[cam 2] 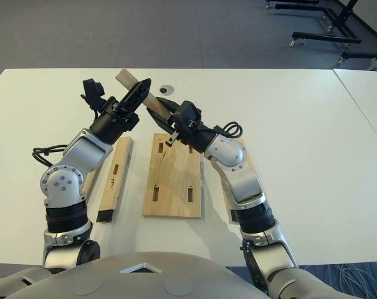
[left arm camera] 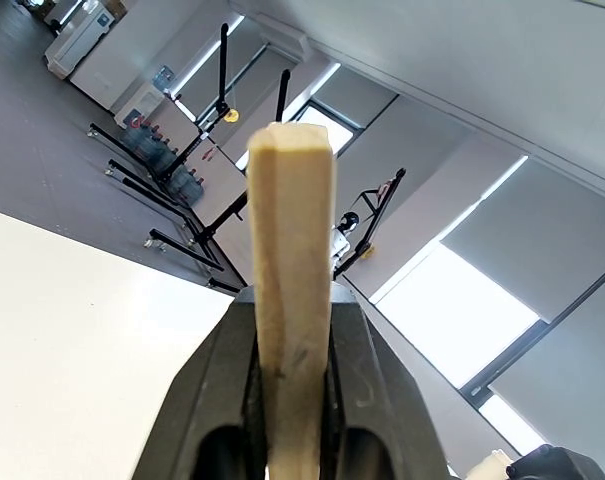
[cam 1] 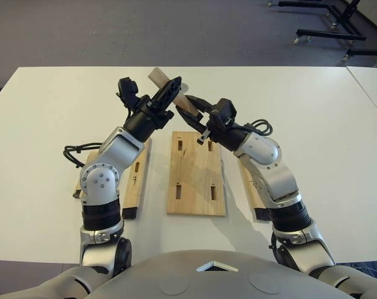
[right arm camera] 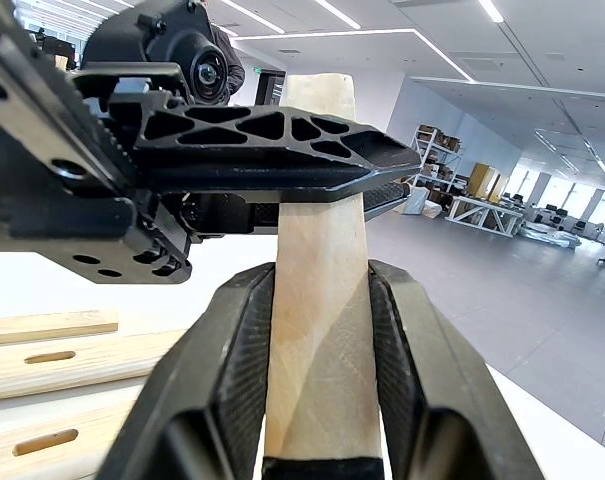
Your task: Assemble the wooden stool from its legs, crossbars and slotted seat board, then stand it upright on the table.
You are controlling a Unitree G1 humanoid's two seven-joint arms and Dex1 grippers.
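The left gripper (cam 1: 167, 92) and right gripper (cam 1: 192, 112) both clamp a pale square wooden leg (cam 1: 157, 76) above the slotted wooden seat board (cam 1: 196, 180); the dark mark (cam 1: 133, 180) on the tabled rail (cam 1: 134, 193) reads 7.

Slotted seat board (cam 1: 196, 177) lies on the table (cam 1: 325, 124); left leg (cam 1: 137, 177) at its 9 o'clock, right leg (cam 1: 250, 190) at 3, raised leg (cam 1: 158, 78) over 12.

You have one number you can read: the held leg (right arm camera: 317, 300), clamped between both pairs of jaws, shows bare wood, and the lying leg (cam 1: 136, 180) on the table (cam 1: 313, 124), below the left gripper's (cam 1: 172, 87) jaws, bears one small dark mark, a 7.
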